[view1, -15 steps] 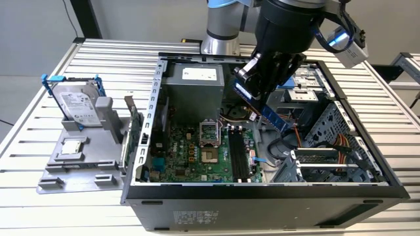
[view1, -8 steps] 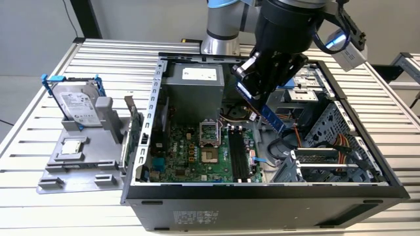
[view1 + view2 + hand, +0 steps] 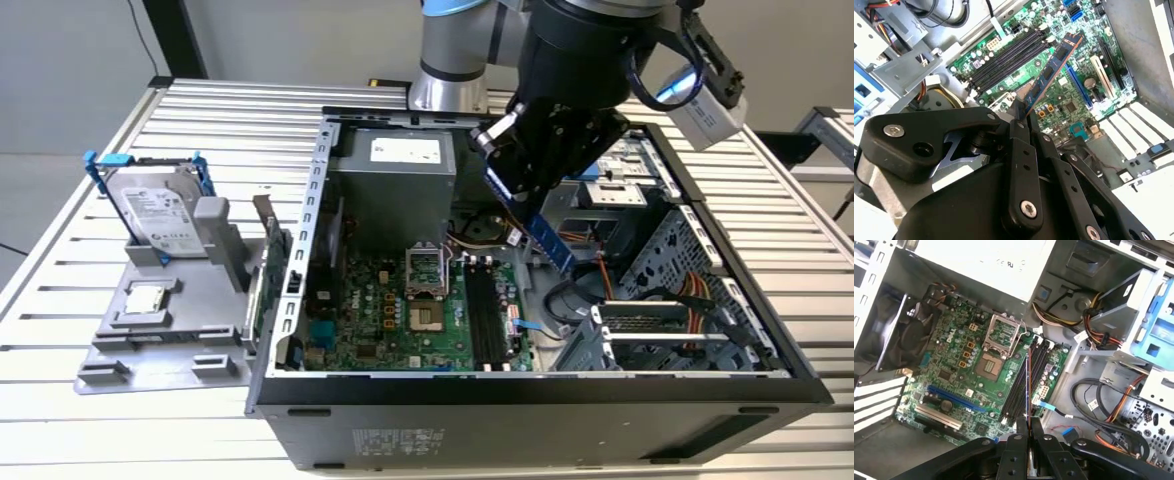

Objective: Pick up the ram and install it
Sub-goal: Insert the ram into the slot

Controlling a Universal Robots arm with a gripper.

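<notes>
Slatted metal tabletop [image 3: 54, 420] carries everything; nearest to me in the exterior view stands the dark outer wall of an open computer case [image 3: 534, 425], lying on its side with its inside facing up; just beyond that wall the green motherboard [image 3: 380, 320] lies flat on the case floor, with the black memory slots [image 3: 483, 320] running along its three o'clock edge and the processor socket [image 3: 430, 315] near its middle.

Above the slots, toward two o'clock, the ram [image 3: 547, 235] hangs tilted in the air, its lower end pointing down at the board and seated in no slot; the gripper [image 3: 518, 172] has its black fingers closed hard on the stick's middle. In the second wrist view the gripper [image 3: 1020, 120] pinches the ram [image 3: 1054, 65] around its middle, and the stick reaches out over the board with its chips showing; in the first wrist view the ram [image 3: 1028, 385] appears edge-on, lined up along the slots [image 3: 1021, 380], held by the gripper [image 3: 1028, 426].

At nine o'clock of the case, a grey tray [image 3: 100, 360] holds a square processor chip [image 3: 144, 298], an upright hard drive [image 3: 160, 215] behind it, and a green expansion card [image 3: 274, 265] standing on edge beside the case wall.

Farther back, at twelve o'clock inside the case, sits the grey power supply [image 3: 394, 175]; beyond it rises the arm's silver base [image 3: 447, 60].
</notes>
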